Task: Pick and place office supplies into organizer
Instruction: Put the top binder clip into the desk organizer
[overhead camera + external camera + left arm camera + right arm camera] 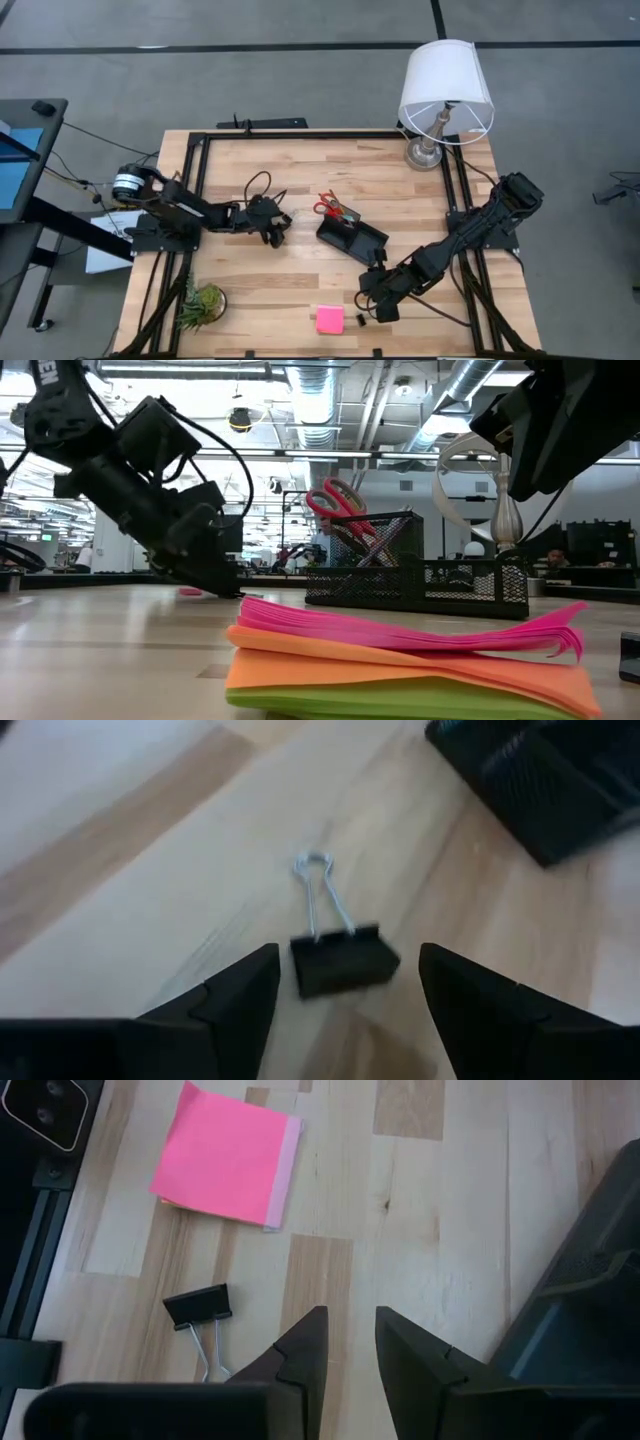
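The black mesh organizer (352, 238) sits mid-table with the red-handled scissors (329, 208) standing in its far end. My left gripper (345, 985) is open, low over the table just left of the organizer. Its fingers stand on either side of a black binder clip (340, 960) that lies flat on the wood, wire handles pointing away. My right gripper (350, 1345) hovers near the organizer's near right end, its fingers a narrow gap apart. The pink sticky-note pad (225, 1155) and a second binder clip (198, 1306) lie on the table ahead of it.
A white-shaded lamp (445, 95) stands at the far right corner and a small green plant (200, 305) at the near left. A black frame rail (200, 180) runs around the tabletop. Bare wood lies between the organizer and the sticky pad (329, 319).
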Controlling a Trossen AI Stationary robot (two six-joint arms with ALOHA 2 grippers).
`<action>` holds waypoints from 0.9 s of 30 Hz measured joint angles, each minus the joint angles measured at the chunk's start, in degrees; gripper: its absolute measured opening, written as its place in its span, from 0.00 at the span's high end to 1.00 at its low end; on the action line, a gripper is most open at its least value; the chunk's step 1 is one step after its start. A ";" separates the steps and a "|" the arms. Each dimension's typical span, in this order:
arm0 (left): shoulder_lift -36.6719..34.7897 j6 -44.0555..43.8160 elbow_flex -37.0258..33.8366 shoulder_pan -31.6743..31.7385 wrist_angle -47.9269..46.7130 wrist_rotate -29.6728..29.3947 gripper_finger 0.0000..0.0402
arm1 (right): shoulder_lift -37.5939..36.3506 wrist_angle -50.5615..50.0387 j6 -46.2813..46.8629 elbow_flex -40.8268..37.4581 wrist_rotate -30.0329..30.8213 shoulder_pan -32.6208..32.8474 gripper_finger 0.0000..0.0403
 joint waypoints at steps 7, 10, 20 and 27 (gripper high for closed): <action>9.92 -2.85 0.98 -1.79 9.69 -6.77 0.41 | 0.00 0.02 0.01 -0.02 0.01 0.25 0.80; 11.52 -2.88 1.79 -2.62 9.02 -9.01 0.41 | 0.00 0.02 0.01 -0.02 0.01 0.81 0.80; 12.24 -0.75 2.13 -6.34 7.17 -11.84 0.41 | 0.00 1.11 3.58 -0.02 0.08 4.51 0.80; 12.24 -3.79 2.19 -7.60 4.78 -14.48 0.48 | 0.00 4.96 6.26 -0.01 0.29 7.19 0.80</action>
